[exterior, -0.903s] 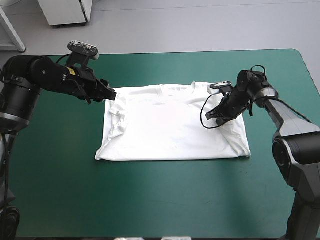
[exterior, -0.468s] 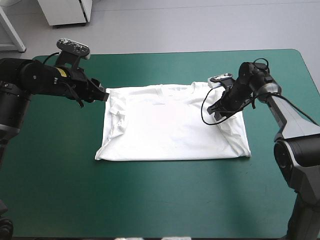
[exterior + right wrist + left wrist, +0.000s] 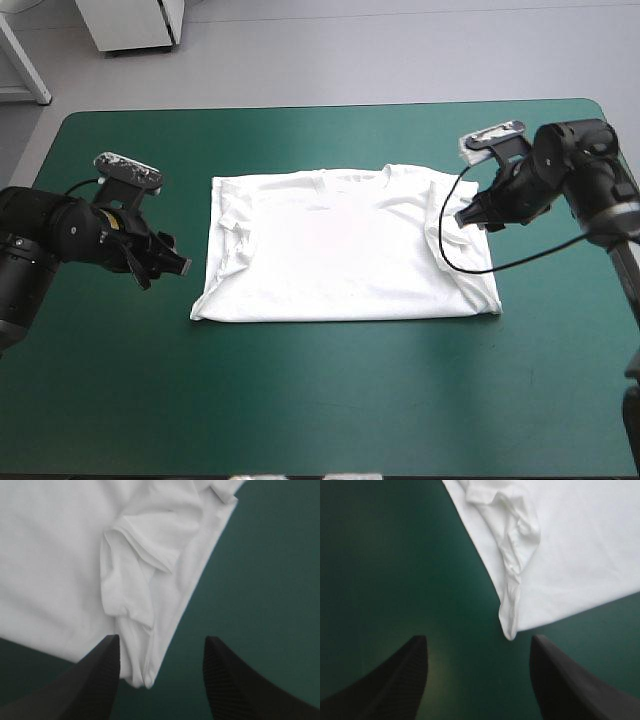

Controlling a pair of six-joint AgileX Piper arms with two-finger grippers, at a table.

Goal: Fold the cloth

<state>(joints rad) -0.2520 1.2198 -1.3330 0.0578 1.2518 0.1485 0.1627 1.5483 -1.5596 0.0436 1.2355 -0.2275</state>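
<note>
A: Starting at the near side: where does the white short-sleeved T-shirt [image 3: 340, 245] lie?

B: Spread flat in the middle of the teal-green-covered bench [image 3: 320, 400], hem toward the near edge, collar [image 3: 385, 172] toward the far one, both sleeves tucked in over the body. The near hem looks straight.

A: And the left arm's black two-fingered pincer [image 3: 180, 267]?

B: Over bare cover just left of the shirt, toward its near-left corner, fingers spread wide, holding nothing. From its wrist, that corner shows ahead of the gap, with a rolled ridge of cloth running along the left edge.

A: So I'd judge the step in hand is taking hold for the next fold. How to do it well?

B: Come down on the corner itself and catch every layer, ridge included. A pinch on the top layer alone would likely peel the tuck open.

A: Farther back, the right arm's black pincer [image 3: 468, 218]?

B: At the shirt's right edge, by the tucked sleeve, also wide open and empty. Its wrist view shows bunched folds ahead of its fingers.

A: Advice there?

B: Match the left side. Grip at the same place along the shirt, then move both arms together, so the crease runs straight across and the far end lands square.
</note>
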